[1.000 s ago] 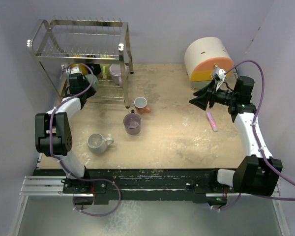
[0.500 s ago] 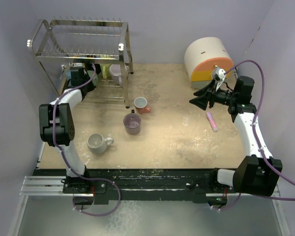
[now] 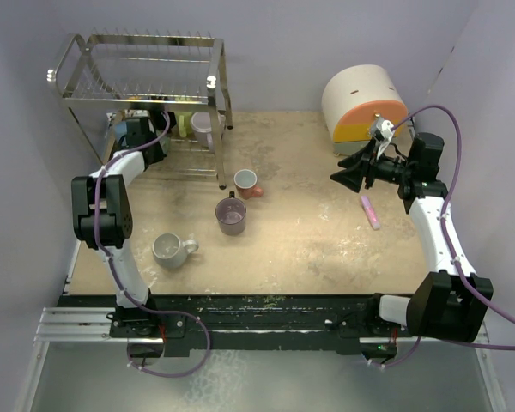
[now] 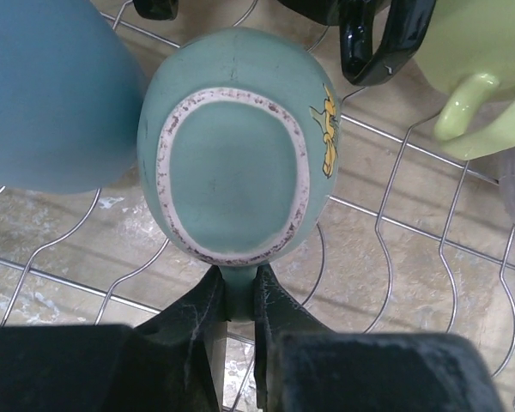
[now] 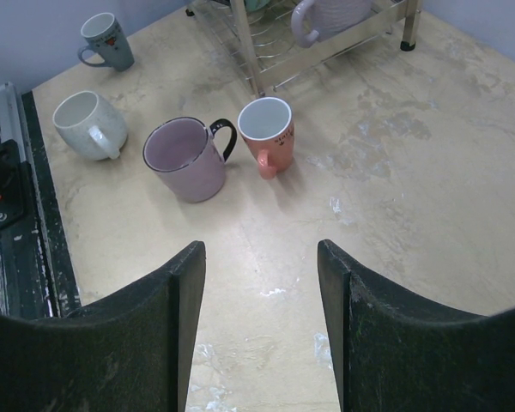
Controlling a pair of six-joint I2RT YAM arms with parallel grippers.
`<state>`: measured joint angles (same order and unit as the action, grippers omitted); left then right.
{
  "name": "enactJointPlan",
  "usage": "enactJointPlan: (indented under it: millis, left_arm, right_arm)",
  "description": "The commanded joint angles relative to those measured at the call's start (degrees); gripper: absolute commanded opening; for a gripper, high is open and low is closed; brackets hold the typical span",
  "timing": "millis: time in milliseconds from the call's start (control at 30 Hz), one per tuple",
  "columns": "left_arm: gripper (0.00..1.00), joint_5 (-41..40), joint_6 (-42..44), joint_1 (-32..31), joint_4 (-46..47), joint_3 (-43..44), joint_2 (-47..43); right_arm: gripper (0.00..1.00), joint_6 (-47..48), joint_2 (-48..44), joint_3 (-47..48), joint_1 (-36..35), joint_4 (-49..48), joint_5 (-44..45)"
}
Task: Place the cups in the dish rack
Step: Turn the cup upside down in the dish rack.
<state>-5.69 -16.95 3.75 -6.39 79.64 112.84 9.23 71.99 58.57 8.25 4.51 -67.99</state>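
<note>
Left pincer (image 4: 240, 290) clamps handle of teal mug (image 4: 232, 146), base upward.

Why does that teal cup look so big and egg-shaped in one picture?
Left wrist: the lens sits close, so the teal cup bulges and the fingers below look soft. Right wrist: the pink cup is sharp, fingers dark. Top: even light, glints on the rack.

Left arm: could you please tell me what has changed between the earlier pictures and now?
The left arm stretched forward, pushing the left gripper deeper into the lower tier of the dish rack, where it pinches the upturned teal mug by its handle. The right gripper, white mug, purple mug, salmon mug and pink stick stayed put.
</note>
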Motion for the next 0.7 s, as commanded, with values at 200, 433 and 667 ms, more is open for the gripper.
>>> enactJointPlan:
  millis: [200,433,667]
  left_arm:
    - [0.26,-3.5,3.6,0.5,0.4,6.2,1.4]
    - [0.33,-3.6,4.8,0.5,-0.5,7.4,1.9]
    - [0.18,-5.6,7.0,0.5,0.1,6.5,0.1]
  right_arm:
    - [0.57,0.9,0.0,1.7,0.1,0.4,0.3]
    - [0.57,1.0,0.1,1.7,0.1,0.5,0.3]
    - [0.57,1.1,0.1,1.7,0.1,0.6,0.3]
